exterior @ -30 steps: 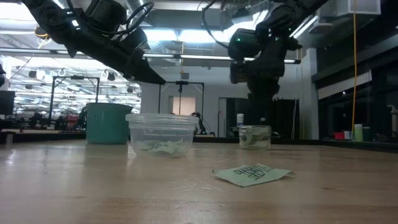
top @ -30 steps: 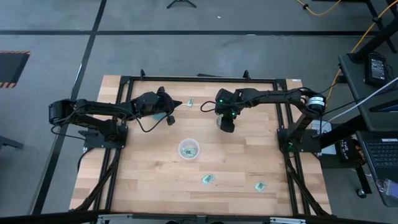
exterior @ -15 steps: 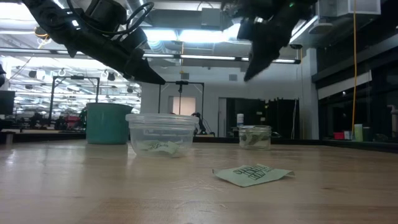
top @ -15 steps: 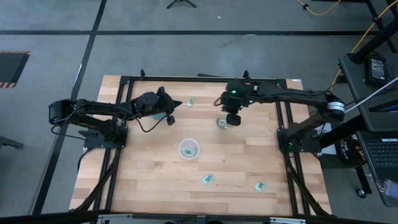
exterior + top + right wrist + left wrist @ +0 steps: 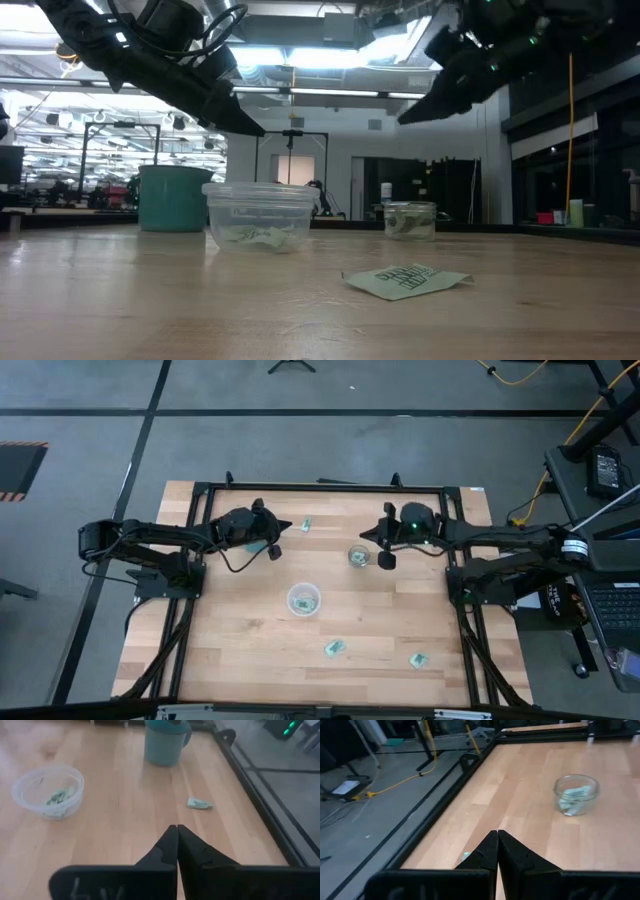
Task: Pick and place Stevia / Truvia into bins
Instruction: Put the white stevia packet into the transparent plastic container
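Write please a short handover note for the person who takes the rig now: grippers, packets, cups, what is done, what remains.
Left gripper: shut, empty, above the teal cup.
Right gripper: shut, empty, beside the small glass cup.
Done: packets lie in the glass cup and in the wide translucent cup.
Left: three loose packets on the table, one near the far edge, two near the front.
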Tool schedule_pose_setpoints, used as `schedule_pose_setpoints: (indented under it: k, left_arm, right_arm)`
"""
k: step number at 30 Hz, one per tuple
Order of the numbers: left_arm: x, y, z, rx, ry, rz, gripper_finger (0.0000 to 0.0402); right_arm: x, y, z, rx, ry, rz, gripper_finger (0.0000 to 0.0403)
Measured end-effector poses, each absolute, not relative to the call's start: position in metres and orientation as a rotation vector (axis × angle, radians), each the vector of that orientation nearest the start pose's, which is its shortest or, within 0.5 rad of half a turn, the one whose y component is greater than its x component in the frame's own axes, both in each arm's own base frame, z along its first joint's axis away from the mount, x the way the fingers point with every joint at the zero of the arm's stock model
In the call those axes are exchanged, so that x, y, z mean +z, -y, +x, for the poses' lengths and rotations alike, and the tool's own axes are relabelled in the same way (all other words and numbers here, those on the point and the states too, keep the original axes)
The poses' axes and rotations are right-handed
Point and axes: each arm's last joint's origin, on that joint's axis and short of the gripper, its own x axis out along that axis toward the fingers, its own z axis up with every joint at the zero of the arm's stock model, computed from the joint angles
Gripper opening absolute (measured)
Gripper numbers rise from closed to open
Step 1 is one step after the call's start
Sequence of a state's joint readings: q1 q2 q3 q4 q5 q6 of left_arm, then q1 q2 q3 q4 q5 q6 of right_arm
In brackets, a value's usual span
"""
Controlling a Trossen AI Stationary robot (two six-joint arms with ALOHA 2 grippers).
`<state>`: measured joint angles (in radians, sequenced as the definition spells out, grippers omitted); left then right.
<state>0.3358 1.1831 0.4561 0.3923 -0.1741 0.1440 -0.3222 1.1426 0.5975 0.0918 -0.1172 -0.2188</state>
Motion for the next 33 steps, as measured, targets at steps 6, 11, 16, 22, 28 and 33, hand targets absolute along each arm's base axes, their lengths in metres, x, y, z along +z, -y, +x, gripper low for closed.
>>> schedule_pose_setpoints:
  k: [6,11,16,22,28,33]
  left_arm:
    - [0.198,-0.082,0.219,0.495,-0.374,0.115,0.0026]
    - [0.198,-0.082,0.219,0.495,-0.374,0.115,0.0074]
    - [0.193,-0.081,0.217,0.487,-0.435,0.110,0.0119]
    - [0.189,-0.081,0.216,0.500,-0.458,0.030,0.0146]
    - [0.200,-0.083,0.221,0.538,-0.400,-0.125,0.0145]
    - [0.216,-0.087,0.231,0.549,-0.467,-0.152,0.0141]
  right_arm:
    - [0.198,0.066,0.215,-0.107,-0.334,-0.088,0.0005]
    - [0.181,0.062,0.205,-0.082,-0.279,-0.054,0.0004]
    - [0.179,0.061,0.203,-0.084,-0.247,-0.064,0.0002]
    - [0.179,0.061,0.203,-0.086,-0.249,-0.044,0.0004]
    - [0.179,0.061,0.203,-0.086,-0.250,-0.043,0.0005]
    - [0.180,0.061,0.203,-0.087,-0.243,-0.044,0.0005]
